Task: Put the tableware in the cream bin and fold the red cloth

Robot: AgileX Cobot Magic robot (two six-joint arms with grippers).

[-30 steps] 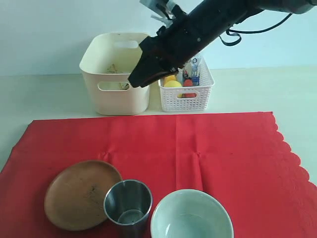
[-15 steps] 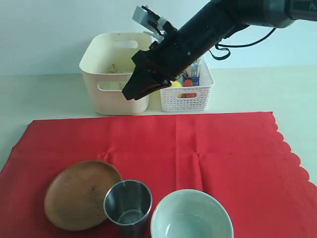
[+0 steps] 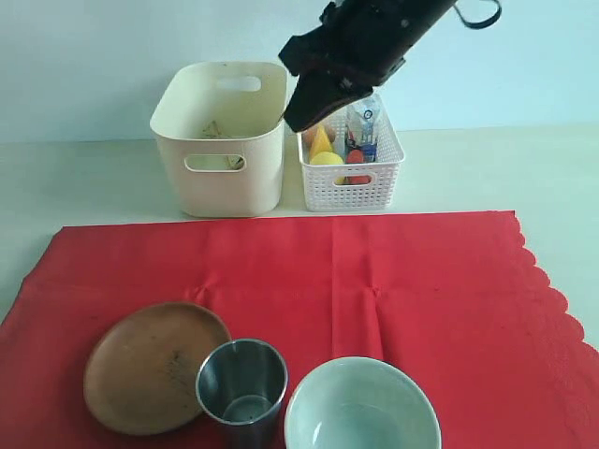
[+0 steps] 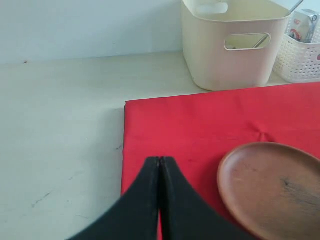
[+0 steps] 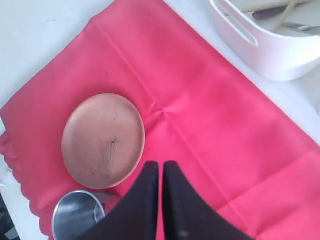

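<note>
Print on the carton point(image 3: 365, 122) in the white lattice basket point(image 3: 351, 187) is too small to read.

Count: one plate point(image 3: 154, 365), one steel cup point(image 3: 241, 379), one bowl point(image 3: 362, 407), one cream bin point(image 3: 220, 178), one basket.

Red cloth point(image 3: 421, 281) lies flat on the tabletop point(image 3: 94, 178). Its long axis runs left-right in the exterior view, with the scalloped edge at the right.

Plate, cup and bowl sit in a row on the cloth's near edge, all mouth-up, with the cup between the other two.

A few long utensils lie in the bin; we can't count them.

Right jaws are closed and empty on the right arm point(image 3: 365, 47), above the gap between bin and basket. Left jaws are closed and empty, over the cloth's left edge beside the plate.
</note>
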